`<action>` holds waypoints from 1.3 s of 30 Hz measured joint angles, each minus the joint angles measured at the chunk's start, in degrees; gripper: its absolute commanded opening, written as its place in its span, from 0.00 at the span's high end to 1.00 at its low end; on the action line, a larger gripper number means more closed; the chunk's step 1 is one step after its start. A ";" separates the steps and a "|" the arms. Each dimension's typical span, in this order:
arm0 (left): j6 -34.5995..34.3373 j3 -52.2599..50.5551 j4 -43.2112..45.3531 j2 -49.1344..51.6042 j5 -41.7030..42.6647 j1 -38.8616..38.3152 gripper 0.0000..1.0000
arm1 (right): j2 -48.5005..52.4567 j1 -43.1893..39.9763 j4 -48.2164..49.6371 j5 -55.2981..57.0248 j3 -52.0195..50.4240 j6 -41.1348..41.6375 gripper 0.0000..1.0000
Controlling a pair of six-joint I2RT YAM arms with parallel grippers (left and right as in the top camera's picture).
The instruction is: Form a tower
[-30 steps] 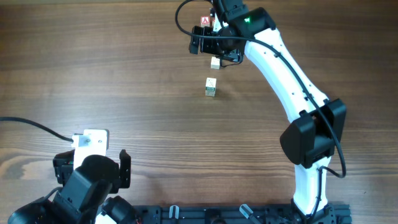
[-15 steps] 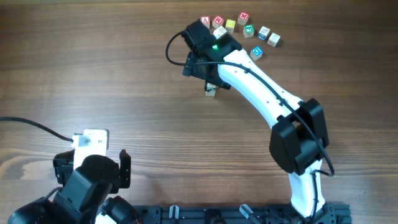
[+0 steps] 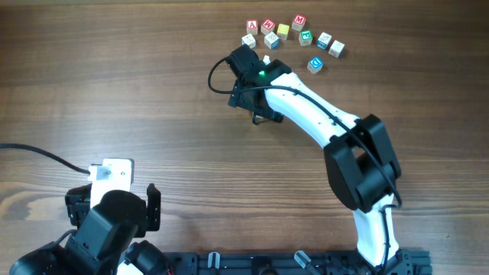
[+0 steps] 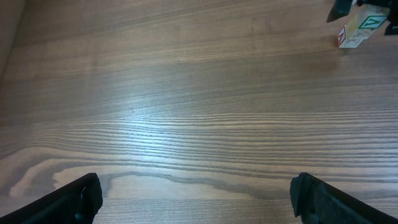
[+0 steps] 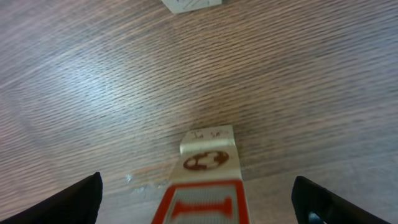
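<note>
In the right wrist view the tower rises between the fingers of my right gripper. It is a short column of pale cubes, and its top face has a red frame and a red letter. The jaws stand open, with a wide gap on each side of the column. From overhead, the right gripper covers the tower almost wholly. The left wrist view shows the tower far off at the upper right, with a green mark on its side. My left gripper is open over bare wood, with nothing in it.
Several loose letter cubes lie in a cluster at the back of the table. One pale cube sits just beyond the tower. The left arm rests at the front left corner, beside a black cable.
The right arm has swung forward from beside the cluster of loose cubes and come down over the tower, jaws open throughout. The left arm has not moved.
</note>
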 measured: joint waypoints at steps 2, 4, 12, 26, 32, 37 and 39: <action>0.00 0.00 0.00 0.00 0.00 0.00 0.00 | 1.88 0.00 1.25 -0.92 -0.04 -1.36 0.15; 0.00 0.00 0.00 0.00 0.00 0.00 0.00 | 2.34 0.00 1.62 -1.64 -0.04 -2.34 0.23; 0.00 0.00 0.00 0.00 0.00 0.00 0.00 | 2.34 0.00 2.58 -2.49 -0.04 -4.66 0.44; 0.00 0.00 0.00 0.00 0.00 0.00 0.00 | 2.34 0.00 2.69 -2.56 -0.04 -7.13 0.74; 0.00 0.00 0.00 0.00 0.00 0.00 0.00 | 2.32 -0.70 1.86 -3.15 0.02 -8.22 0.81; 0.00 0.00 0.00 0.00 0.00 0.00 0.00 | 2.32 -0.92 0.44 -2.73 0.28 -9.53 0.85; 0.00 0.00 0.00 0.00 0.00 0.00 0.00 | 2.32 -1.07 -0.94 -1.42 0.37 -9.79 0.85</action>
